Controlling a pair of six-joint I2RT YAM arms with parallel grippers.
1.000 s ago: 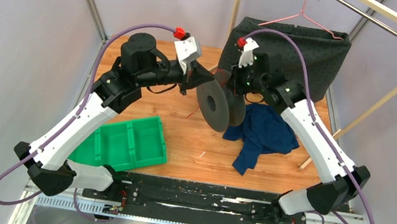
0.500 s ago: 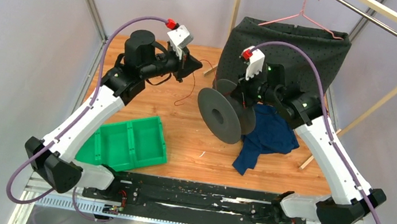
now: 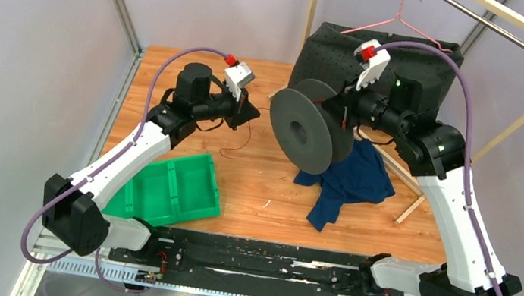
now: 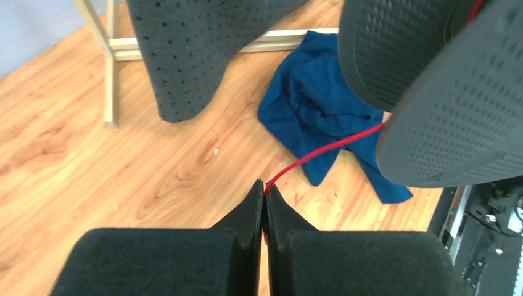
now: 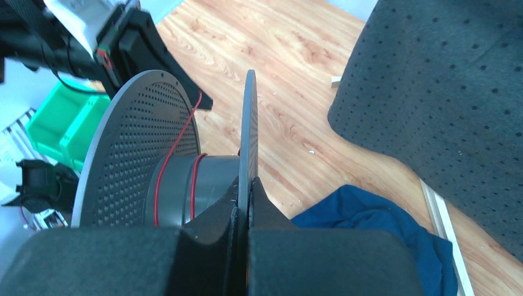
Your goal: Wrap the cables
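Left gripper (image 4: 264, 192) at lower centre of its wrist view, jaws pinched on the taut red cable (image 4: 327, 147), right gripper (image 5: 248, 188) clamped on the grey spool (image 5: 139, 148) flange, red turns round the hub.

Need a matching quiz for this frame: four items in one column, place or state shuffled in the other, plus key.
1. red cable
2. spool
3. green bin
4. blue cloth

A. crumpled on the table, by the right arm
B. pinched between the left fingers
C. sitting on the table's near left side
D. flange clamped between the right fingers

Pairs: 1-B, 2-D, 3-C, 4-A
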